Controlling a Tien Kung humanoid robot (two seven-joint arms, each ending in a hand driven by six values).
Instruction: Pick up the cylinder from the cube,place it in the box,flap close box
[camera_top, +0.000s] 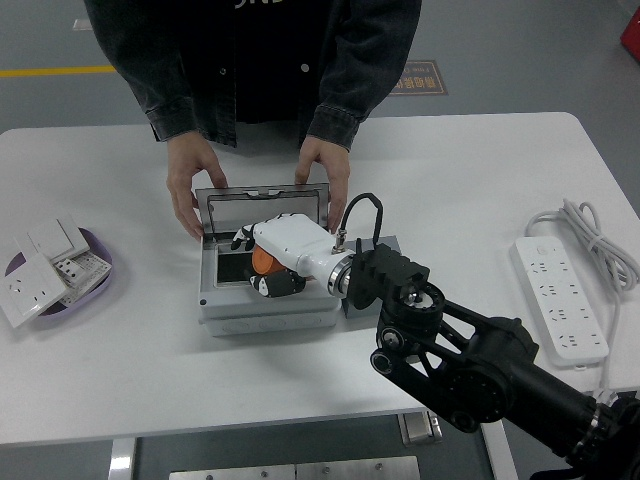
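A grey box (225, 310) sits mid-table with its lid (262, 208) raised at the back. A person's two hands (190, 190) hold the lid's upper corners. My right hand (262, 265), white with black fingers, reaches over the box's dark opening. Its fingers are spread open around an orange cylinder (259, 260), which sits low over the opening. Most of the cylinder is hidden by the hand. The grey cube (365, 262) lies just right of the box, mostly behind my wrist. My left arm is out of view.
A purple bowl (100, 283) with white wall sockets (35, 275) stands at the left edge. A white power strip (560, 300) with its coiled cable (600, 235) lies at the right. The person stands close against the table's far side.
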